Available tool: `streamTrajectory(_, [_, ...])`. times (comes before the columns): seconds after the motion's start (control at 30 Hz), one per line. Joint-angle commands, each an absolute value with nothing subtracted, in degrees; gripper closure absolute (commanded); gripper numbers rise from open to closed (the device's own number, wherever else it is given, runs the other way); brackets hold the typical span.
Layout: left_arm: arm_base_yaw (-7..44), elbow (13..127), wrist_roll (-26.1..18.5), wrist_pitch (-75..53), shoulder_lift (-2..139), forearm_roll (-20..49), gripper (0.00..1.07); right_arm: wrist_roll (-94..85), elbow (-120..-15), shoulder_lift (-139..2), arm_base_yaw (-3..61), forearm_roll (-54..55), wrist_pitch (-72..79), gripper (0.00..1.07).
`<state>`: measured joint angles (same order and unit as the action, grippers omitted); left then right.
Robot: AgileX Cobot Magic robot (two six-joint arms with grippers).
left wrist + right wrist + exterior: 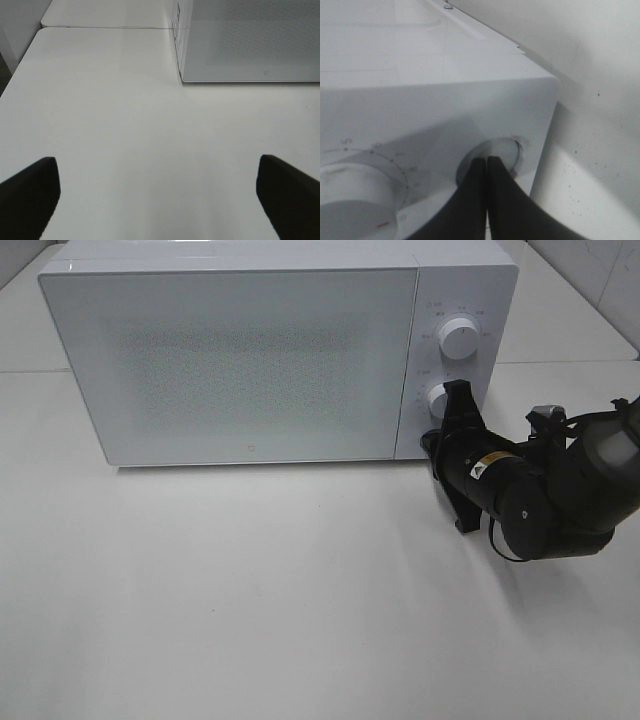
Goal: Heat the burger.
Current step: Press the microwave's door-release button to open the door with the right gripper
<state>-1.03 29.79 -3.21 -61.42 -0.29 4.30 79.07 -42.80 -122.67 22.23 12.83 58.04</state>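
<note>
The burger is out of view. The white microwave [260,350] stands on the table with its door shut. On its control panel are an upper dial [458,337] and a lower dial [438,400]. My right gripper [455,392] is shut, and its tips are pressed against the lower dial [504,150] with nothing between the fingers [475,200]. In the right wrist view the upper dial [350,192] shows a red mark. My left gripper [157,200] is open over bare table, off to the microwave's [250,40] left, with its fingers [30,195] wide apart and nothing between them.
The white table [250,600] runs in front of the microwave. A seam [105,27] joins it to a second table surface behind. My right arm [550,490] lies in front of the microwave's right end. A tiled wall [600,270] stands at the back right.
</note>
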Motion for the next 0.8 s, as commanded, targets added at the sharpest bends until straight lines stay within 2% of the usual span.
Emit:
streamTrajectory(0.03, [-1.1, 29.6, -3.1, -61.4, -0.8, 4.2, 0.07, 77.5, -44.9, -122.4, 21.8, 13.1, 64.8, 1.07])
streamTrajectory(0.63, [-1.1, 29.6, -3.1, -61.4, -0.8, 4.2, 0.07, 77.2, -45.2, -122.4, 21.7, 15.5, 66.9, 1.07])
streamTrajectory(0.8, [-1.1, 29.6, -3.1, -61.4, -0.8, 4.2, 0.07, 76.6, -49.1, -122.4, 20.1, 15.3, 66.6, 1.07])
